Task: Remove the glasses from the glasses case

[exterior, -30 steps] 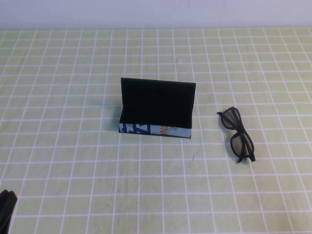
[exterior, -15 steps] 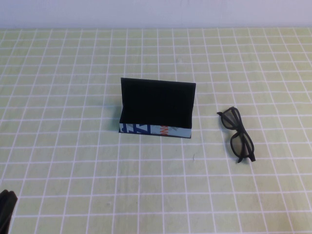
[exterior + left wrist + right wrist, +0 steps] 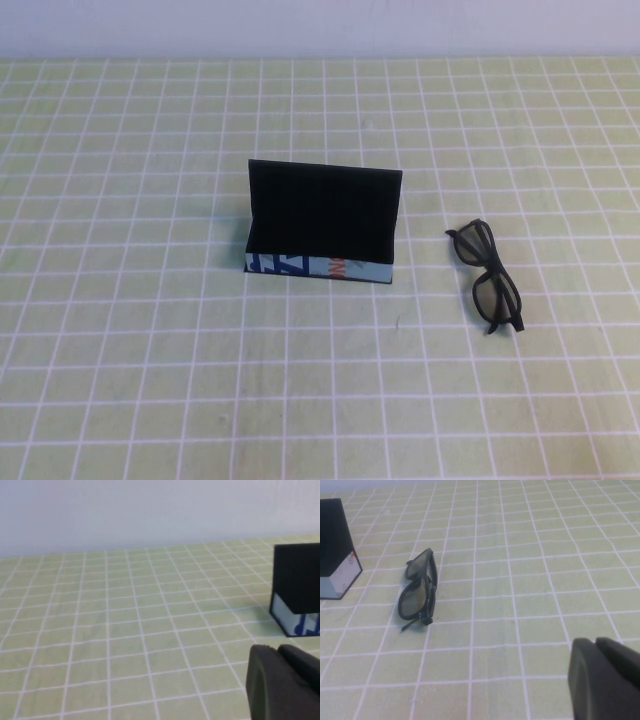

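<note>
Glasses point(image 3: 487, 278) rest on the checked cloth point(image 3: 150, 350), right of the open glasses case point(image 3: 322, 224). Left gripper point(image 3: 287, 685) and right gripper point(image 3: 607, 680) are parked raised and clear; both are shut and empty. Risk: any stray sweep would scuff the lenses or topple the upright lid.

One black rectangular glasses case point(image 3: 322, 228) with a light-blue printed front, one pair of black thick-rimmed plastic glasses point(image 3: 489, 275), two dark claws: the left claw point(image 3: 286, 682) and the right claw point(image 3: 606, 677).
</note>
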